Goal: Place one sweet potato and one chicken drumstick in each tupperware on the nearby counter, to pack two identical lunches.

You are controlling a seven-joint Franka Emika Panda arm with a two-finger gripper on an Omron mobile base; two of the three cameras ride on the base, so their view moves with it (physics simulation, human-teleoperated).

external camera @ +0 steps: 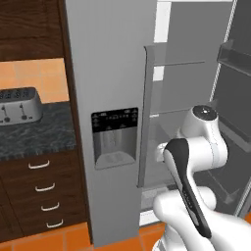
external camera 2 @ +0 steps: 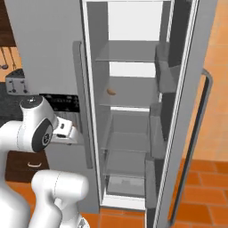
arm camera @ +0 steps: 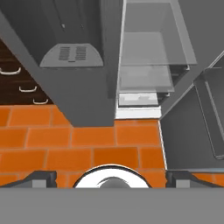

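My gripper (arm camera: 113, 179) points down at the orange tile floor in front of the fridge. Its two dark fingertips (arm camera: 43, 178) stand far apart, open, with nothing between them. A small tan-brown food item (external camera 2: 111, 91) lies on a middle shelf of the open fridge compartment (external camera 2: 129, 147); it is too small to tell whether it is a sweet potato or a chicken drumstick. The black-grey marbled counter (external camera: 34, 132) runs to the left of the fridge, over dark wooden drawers (external camera: 41, 186). The tupperware is out of view.
The fridge's left door (external camera: 115, 137), with a dispenser panel, is shut. Its right door (external camera 2: 187, 111) is swung wide open, with bins on its inner side. A silver toaster (external camera: 19, 105) stands on the counter. Orange floor tiles (arm camera: 65, 144) lie below the hand.
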